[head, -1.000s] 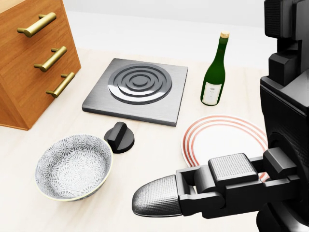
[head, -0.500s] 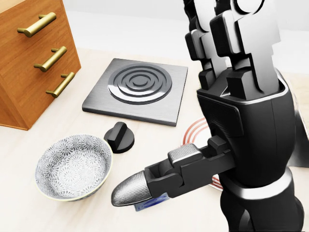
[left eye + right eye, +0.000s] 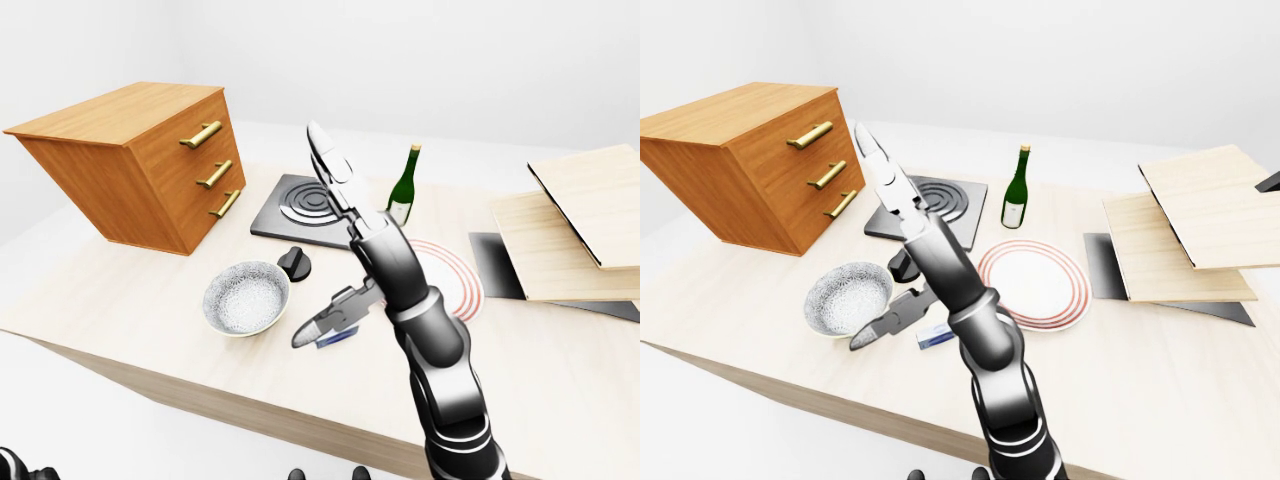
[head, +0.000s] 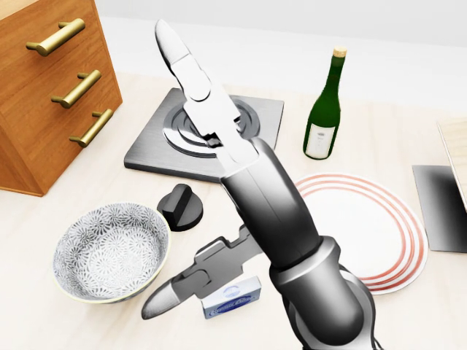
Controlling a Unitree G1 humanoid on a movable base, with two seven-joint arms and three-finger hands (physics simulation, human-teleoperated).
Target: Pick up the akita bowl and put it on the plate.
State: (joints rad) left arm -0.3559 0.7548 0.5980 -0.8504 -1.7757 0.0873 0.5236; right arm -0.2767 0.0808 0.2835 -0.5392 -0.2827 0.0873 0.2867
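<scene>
right hand [image 4: 219,197] splayed wide, empty | akita bowl [image 4: 111,253] round, speckled | plate [image 4: 365,230] flat, red-ringed

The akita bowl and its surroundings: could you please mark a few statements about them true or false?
1. The akita bowl sits on the plate. False: it rests on the table, apart from the plate.
2. The right hand is open. True.
3. The wine bottle lies on its side. False: it stands upright.
4. A black knob sits between the bowl and the hob. True.
5. The bowl is empty. True.
</scene>
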